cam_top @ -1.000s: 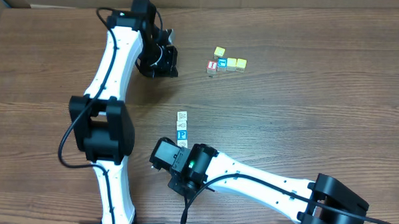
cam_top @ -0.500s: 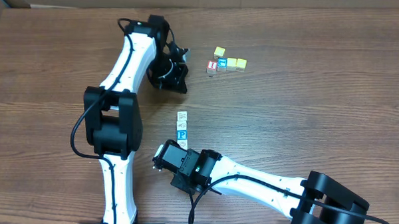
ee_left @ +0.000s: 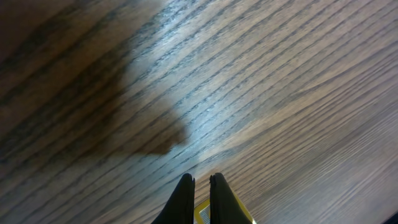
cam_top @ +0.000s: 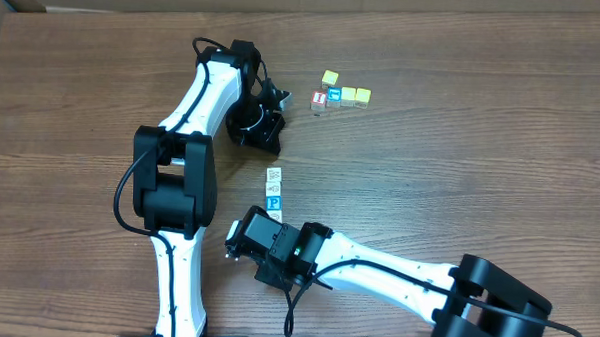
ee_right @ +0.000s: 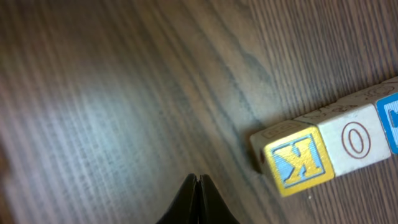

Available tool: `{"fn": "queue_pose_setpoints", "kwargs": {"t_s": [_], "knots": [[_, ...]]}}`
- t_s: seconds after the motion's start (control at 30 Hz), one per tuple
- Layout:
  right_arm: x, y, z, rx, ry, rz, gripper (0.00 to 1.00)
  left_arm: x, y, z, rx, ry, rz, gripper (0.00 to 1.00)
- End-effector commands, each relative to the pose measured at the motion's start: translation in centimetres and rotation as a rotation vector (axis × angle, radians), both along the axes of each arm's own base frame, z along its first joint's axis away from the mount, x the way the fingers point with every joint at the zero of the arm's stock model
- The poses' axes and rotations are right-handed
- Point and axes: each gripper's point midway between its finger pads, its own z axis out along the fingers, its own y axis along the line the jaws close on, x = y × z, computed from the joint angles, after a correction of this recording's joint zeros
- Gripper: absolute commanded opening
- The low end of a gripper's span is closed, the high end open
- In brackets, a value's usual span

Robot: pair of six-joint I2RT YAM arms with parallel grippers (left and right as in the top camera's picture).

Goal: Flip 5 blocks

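Right tool (ee_right: 198, 186), pinched closed, hangs near the K block (ee_right: 298, 163).

Wooden table (cam_top: 479, 195) bears a block row (cam_top: 273, 191) and a cube cluster (cam_top: 340, 95).

The yellow block (ee_right: 298, 163) reads K, cream block (ee_right: 356, 142) O, blue block (cam_top: 274, 204) P

The overhead view looks straight down on the whole counter (cam_top: 480, 175). Both wrist views face the wood from very near; the right one shares the row of blocks (ee_right: 323, 155), at its 3 o'clock.
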Motion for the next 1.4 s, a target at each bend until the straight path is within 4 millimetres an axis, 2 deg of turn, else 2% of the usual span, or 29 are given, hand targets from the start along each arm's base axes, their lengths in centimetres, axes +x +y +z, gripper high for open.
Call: {"fn": "queue_pose_setpoints", "kwargs": {"t_s": [0.0,0.4,0.83,1.27,1.37], "knots": [[0.6,-0.7,-1.5,-0.027,0.016,-0.012,0.04,-0.2,0.5,-0.6,0.027,0.001,-0.029,0.04],[1.5,-1.7,-2.9,-0.034,0.021,-0.043,0.04,-1.0,0.9,-2.0,0.051,0.022,-0.031,0.04],[1.8,-1.4,-3.1,-0.010,0.008,-0.047,0.04,-1.0,0.9,-2.0,0.050,0.024,-0.025,0.04],[2.8,-1.6,-3.9,-0.008,0.012,-0.081,0.04,-2.1,1.0,-1.8,0.043,0.059,-0.054,0.04],[2.9,-1.5,-3.9,-0.003,0.009,-0.081,0.04,-2.3,0.5,-1.6,0.006,0.059,-0.081,0.04]]}}
